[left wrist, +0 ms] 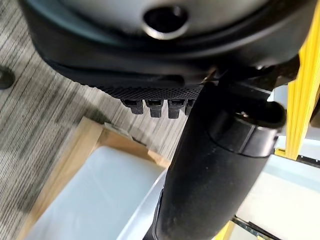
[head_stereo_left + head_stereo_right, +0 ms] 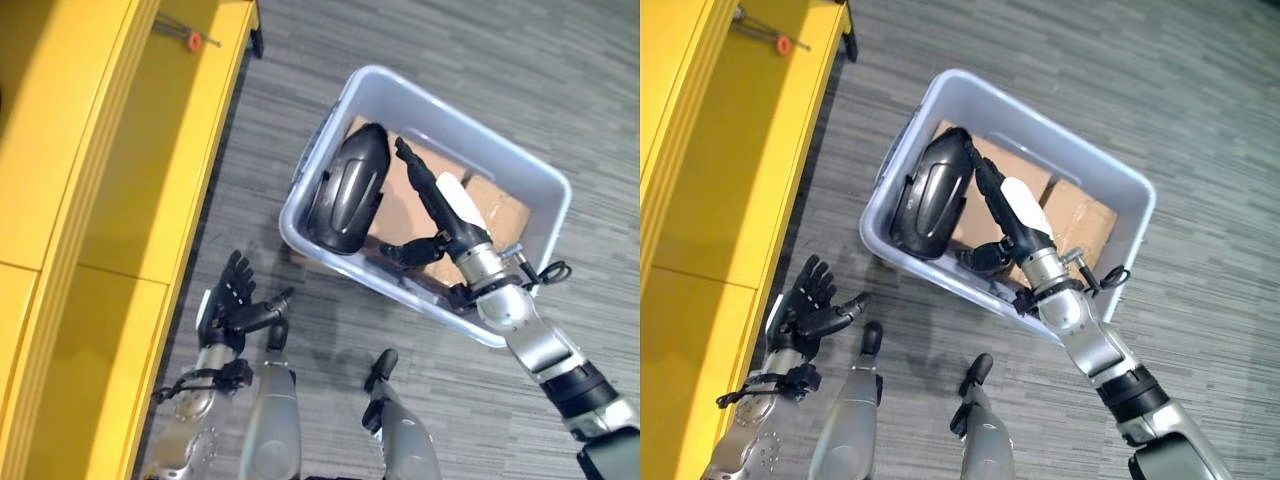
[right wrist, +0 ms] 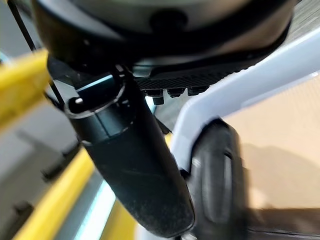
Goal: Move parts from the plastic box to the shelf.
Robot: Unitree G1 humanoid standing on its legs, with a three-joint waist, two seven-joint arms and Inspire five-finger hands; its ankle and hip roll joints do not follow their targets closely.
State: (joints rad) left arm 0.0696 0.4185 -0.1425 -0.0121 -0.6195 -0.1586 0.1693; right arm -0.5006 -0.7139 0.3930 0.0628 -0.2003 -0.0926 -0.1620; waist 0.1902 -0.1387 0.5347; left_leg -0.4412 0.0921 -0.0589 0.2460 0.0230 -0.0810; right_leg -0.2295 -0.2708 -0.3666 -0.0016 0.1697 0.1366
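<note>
Running down the left side: a yellow shelf point(image 2: 110, 200), smooth painted metal with long flat tiers, carrying a small red-tipped tool point(image 2: 190, 40) on its far end. Sitting on grey striped carpet point(image 2: 480, 60) just beside the shelf: a pale translucent plastic box point(image 2: 545, 185), rectangular with rounded corners and a thick rolled rim. Lining the bottom of the box: flat brown cardboard point(image 2: 495, 205) (matte, with a seam between two pieces). Leaning upright against the box's shelf-side wall: a black moulded part point(image 2: 348, 190), oval and glossy, ribbed with shallow grooves, still inside the box.

Reaching into the box from the lower right: the right hand point(image 2: 445, 215), fingers stretched out nearly straight with their tips touching or almost touching the black part's edge (contact hard to confirm), thumb hooking out sideways over the cardboard, closing on nothing. Hovering over the carpet between the shelf and the box: the left hand point(image 2: 228, 300), fingers spread and relaxed, thumb pointing toward the box, holding nothing.
</note>
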